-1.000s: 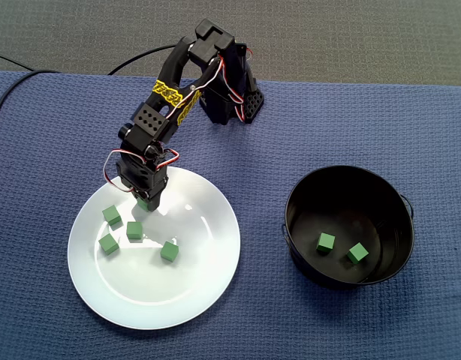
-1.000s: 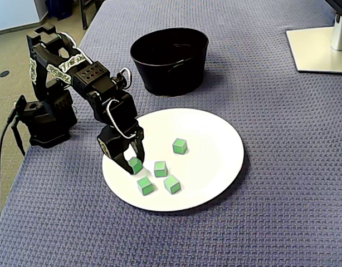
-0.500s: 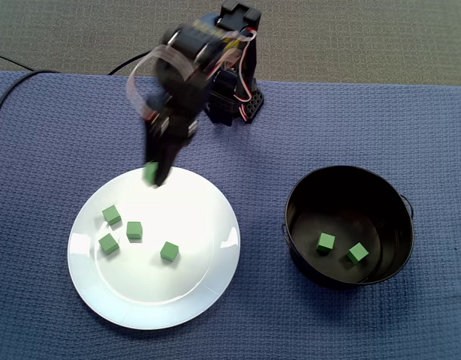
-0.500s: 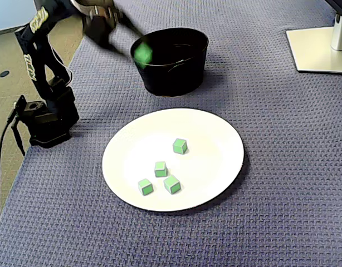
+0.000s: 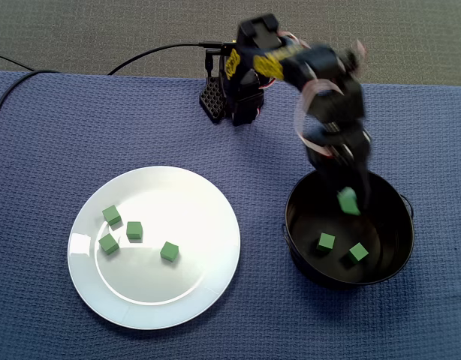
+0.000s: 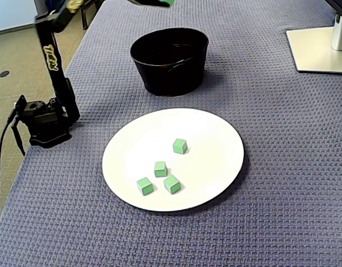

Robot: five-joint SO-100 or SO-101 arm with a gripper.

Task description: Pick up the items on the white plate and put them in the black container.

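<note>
My gripper (image 5: 351, 195) hangs blurred over the black container (image 5: 399, 247) at the right of a fixed view, shut on a green cube (image 5: 348, 202). Two more green cubes (image 5: 326, 241) lie on the container's floor. Several green cubes (image 5: 134, 230) sit on the white plate (image 5: 200, 225) at the left. In the other fixed view the gripper shows only as a sliver at the top edge, with a bit of the held cube (image 6: 166, 3) above the container (image 6: 170, 67). The plate (image 6: 215, 144) lies nearer the camera there, with several cubes (image 6: 180, 146).
The arm's base (image 5: 234, 97) stands at the table's back edge, with a black cable (image 5: 155, 52) running off to the left. A blue woven cloth (image 5: 50, 135) covers the table. A grey monitor foot (image 6: 321, 47) sits at the top right corner.
The gripper closed on one cube on the plate, lifted it, and swung it across to above the black container. The other cubes have not moved.
</note>
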